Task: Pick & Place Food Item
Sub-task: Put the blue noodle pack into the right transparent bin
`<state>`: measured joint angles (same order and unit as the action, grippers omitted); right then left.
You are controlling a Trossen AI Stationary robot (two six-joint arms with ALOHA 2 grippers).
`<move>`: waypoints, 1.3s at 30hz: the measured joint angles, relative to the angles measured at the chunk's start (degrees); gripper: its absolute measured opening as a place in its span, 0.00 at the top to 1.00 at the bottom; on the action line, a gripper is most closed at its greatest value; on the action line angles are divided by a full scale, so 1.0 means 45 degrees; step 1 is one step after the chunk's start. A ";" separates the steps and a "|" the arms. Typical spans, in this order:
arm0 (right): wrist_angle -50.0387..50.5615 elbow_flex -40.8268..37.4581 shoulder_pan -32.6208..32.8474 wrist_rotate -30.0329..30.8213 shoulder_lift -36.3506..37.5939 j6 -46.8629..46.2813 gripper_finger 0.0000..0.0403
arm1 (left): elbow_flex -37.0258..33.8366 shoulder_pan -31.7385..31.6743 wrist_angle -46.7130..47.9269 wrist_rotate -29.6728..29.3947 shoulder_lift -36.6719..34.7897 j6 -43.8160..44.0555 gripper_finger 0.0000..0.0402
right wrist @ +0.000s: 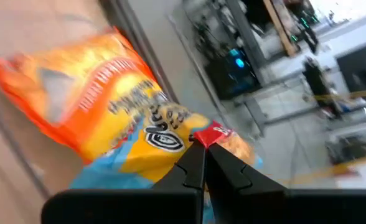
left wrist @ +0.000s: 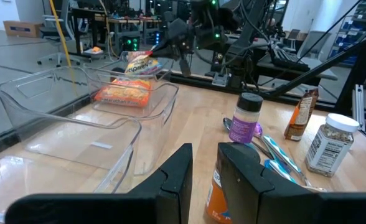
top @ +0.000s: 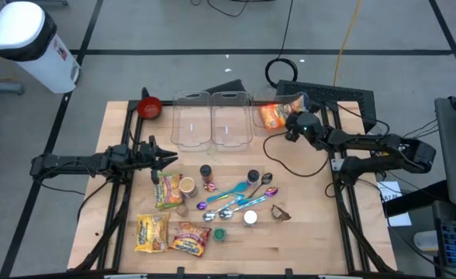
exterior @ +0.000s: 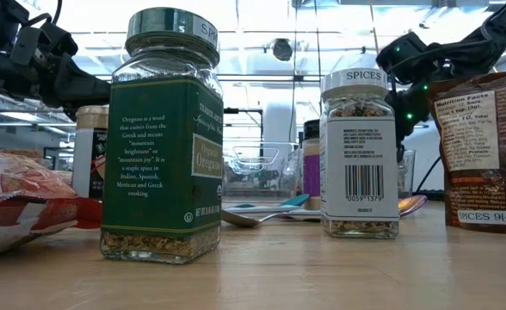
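Note:
An orange and yellow snack bag (top: 271, 115) lies in the rightmost of three clear bins (top: 256, 133) at the table's far edge. In the left wrist view the bag (left wrist: 124, 90) shows inside that bin. My right gripper (top: 292, 124) is shut on the bag's top end. My left gripper (top: 168, 160) waits at the left middle of the table, level, its fingers (left wrist: 182, 169) a little apart with nothing between them. My right gripper pinches the bag's top sealed edge at a red patch (right wrist: 211, 133) between its two fingertips. It comes from the table's right side, slanting a little downward. The bag's top end is tilted up toward the fingers (left wrist: 168, 45). Its lower end (left wrist: 117, 96) rests in the bin.
Two more clear bins (top: 191, 118) (top: 229, 118) stand left of the bag's bin, and a red bowl (top: 150, 108) sits at the far left. Spice jars (top: 206, 172), spoons (top: 236, 191), a brown packet (top: 281, 213) and several snack bags (top: 169, 191) crowd the table's middle and near left.

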<state>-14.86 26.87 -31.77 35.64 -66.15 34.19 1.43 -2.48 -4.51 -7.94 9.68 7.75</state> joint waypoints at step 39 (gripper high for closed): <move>0.6755 0.3920 0.0132 0.1063 -0.0076 -0.0884 1.00 | 0.0000 0.0000 -0.0005 0.0000 0.0004 0.0000 0.80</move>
<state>15.54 44.51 -31.18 40.42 -66.49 30.22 1.43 -2.48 -4.54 -7.94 9.69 7.75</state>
